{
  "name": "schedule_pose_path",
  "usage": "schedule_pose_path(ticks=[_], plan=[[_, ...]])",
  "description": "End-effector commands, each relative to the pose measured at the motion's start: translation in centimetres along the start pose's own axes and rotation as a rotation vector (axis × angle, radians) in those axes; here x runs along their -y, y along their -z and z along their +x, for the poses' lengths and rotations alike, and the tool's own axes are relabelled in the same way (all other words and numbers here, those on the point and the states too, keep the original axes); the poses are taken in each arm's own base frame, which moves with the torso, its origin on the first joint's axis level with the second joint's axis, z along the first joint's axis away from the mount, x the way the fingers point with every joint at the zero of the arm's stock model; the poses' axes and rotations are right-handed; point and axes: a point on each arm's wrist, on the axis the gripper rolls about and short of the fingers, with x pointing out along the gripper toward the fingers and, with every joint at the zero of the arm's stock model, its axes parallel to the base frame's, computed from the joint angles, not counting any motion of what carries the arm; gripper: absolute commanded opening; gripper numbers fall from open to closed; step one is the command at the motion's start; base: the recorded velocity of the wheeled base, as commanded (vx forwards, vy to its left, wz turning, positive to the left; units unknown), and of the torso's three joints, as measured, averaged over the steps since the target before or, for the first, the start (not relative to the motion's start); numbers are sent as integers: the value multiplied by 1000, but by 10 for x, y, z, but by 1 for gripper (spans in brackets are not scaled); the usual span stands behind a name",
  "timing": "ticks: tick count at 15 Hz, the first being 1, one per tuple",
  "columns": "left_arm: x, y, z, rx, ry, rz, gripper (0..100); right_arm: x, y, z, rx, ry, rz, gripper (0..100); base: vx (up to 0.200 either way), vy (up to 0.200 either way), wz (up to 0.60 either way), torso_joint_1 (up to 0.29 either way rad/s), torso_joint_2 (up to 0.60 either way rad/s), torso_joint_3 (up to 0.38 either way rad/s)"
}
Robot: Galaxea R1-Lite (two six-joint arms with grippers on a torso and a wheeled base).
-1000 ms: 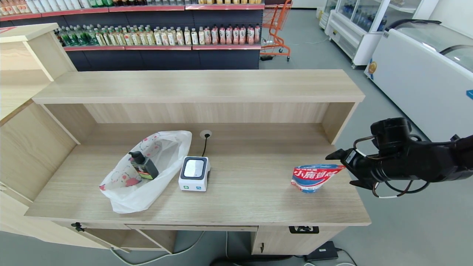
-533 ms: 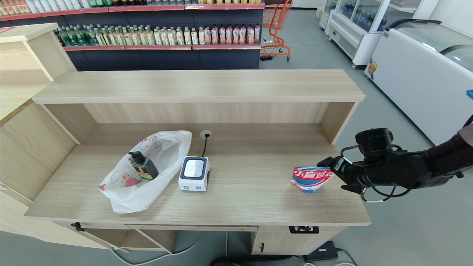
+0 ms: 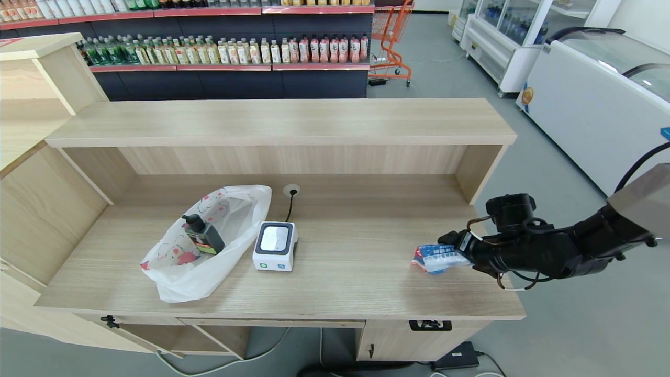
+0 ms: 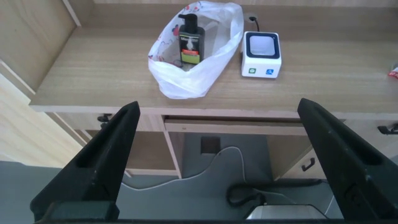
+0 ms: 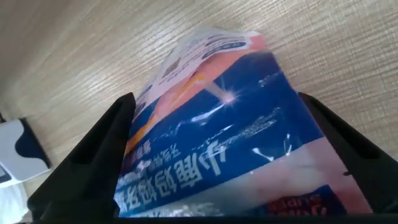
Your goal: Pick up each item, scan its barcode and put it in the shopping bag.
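At the worktop's (image 3: 356, 277) right end: pouch (image 3: 434, 259), soft, light (slippery film, probably).
Right end effector (image 5: 216, 99): spread, straddling it.
Hold: flat faces, mid-body.

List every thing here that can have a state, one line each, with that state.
right gripper: open
pouch: leaning over on the counter, between the right gripper's fingers
left gripper: open, empty
shopping bag: open, lying on the counter
pump bottle: inside the shopping bag
scanner: face up, cable attached
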Motion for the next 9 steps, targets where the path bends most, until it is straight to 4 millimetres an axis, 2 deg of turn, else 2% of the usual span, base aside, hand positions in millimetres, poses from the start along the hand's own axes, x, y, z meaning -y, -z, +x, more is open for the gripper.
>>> schedule_pose_path(ticks=[1,2,9], plan=[[0,0,0,0,0,0,100,7,7,13,1,28,-6,100,0,0,0,0,0,0],[0,0,0,0,0,0,100,7,8,16,18,28,-14,0,0,0,0,0,0,0],[0,0,0,0,0,0,100,13,16,25,-9,43,-193,0,0,0,0,0,0,0]])
